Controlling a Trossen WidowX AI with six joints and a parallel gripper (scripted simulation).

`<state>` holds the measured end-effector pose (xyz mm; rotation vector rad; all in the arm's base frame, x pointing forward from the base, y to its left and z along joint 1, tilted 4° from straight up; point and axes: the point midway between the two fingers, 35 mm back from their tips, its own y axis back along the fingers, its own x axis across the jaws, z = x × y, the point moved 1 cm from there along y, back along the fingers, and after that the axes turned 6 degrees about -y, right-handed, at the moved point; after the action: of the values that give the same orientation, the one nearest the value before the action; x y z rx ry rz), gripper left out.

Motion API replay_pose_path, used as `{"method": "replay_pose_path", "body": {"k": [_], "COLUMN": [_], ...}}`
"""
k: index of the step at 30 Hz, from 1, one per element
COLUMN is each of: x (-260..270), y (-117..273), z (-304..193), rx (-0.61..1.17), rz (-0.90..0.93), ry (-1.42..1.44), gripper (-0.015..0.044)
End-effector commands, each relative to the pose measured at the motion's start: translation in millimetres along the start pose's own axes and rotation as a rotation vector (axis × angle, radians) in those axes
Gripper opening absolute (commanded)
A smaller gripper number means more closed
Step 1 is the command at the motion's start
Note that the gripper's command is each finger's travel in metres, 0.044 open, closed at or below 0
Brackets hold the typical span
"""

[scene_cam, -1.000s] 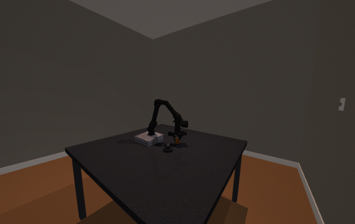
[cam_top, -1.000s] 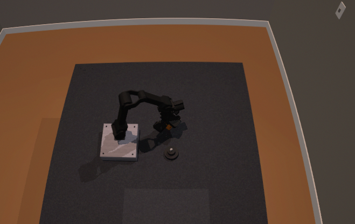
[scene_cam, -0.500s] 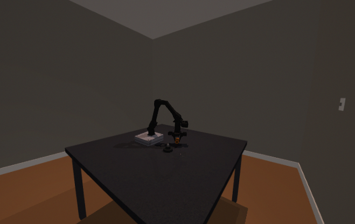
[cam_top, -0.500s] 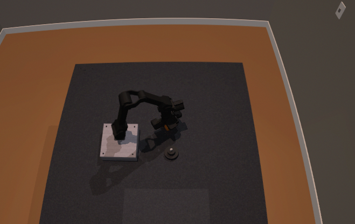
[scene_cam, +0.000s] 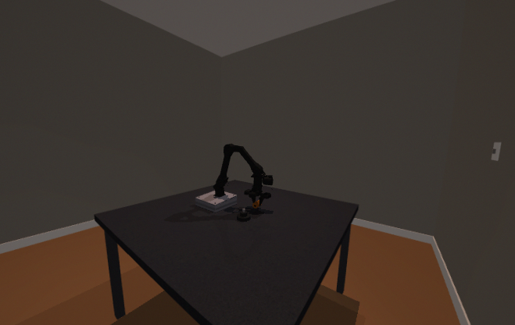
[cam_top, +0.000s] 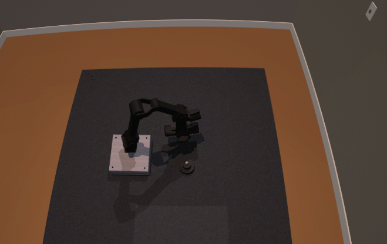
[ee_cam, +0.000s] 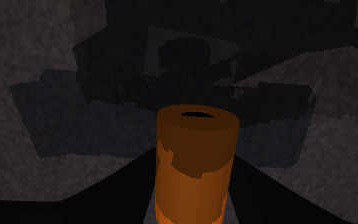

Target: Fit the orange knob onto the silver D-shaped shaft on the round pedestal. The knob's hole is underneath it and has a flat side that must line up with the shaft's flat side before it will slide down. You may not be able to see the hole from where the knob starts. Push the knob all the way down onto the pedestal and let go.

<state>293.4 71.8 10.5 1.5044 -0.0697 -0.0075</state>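
Note:
My gripper [cam_top: 184, 138] [scene_cam: 255, 205] [ee_cam: 191, 157] is shut on the orange knob [scene_cam: 255, 205] [ee_cam: 195, 160]. In the wrist view the knob's end face shows a dark D-shaped hole, its straighter edge towards the bottom of the picture. The knob is hidden or too dark to tell in the top view. The dark round pedestal [cam_top: 191, 170] [scene_cam: 243, 217] stands on the table with the silver shaft [cam_top: 186, 163] [scene_cam: 243, 210] upright on it; its flat side is too small to make out. The gripper and knob are above the table, off to the side of the pedestal and apart from it.
The arm's pale base plate [cam_top: 115, 160] [scene_cam: 216, 205] sits on the dark table [cam_top: 234, 121] [scene_cam: 259, 258], left of the pedestal in the top and exterior views. Shadows of the arm lie across the table, around the knob in the wrist view. A lighter rectangular patch shows near the bottom of the top view.

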Motion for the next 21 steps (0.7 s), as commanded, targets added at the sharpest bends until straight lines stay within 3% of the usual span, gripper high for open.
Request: {"method": "replay_pose_path", "body": {"k": [1, 8, 21], "x": [1.2, 1.2, 1.2], "y": [1.3, 1.3, 1.2], "z": [-0.9, -0.9, -0.9], "rx": [0.005, 0.005, 0.005], "rz": [0.003, 0.003, 0.001], "ry": [-0.122, -0.151, -0.599], "gripper": [0.0181, 0.0181, 0.0181]}}
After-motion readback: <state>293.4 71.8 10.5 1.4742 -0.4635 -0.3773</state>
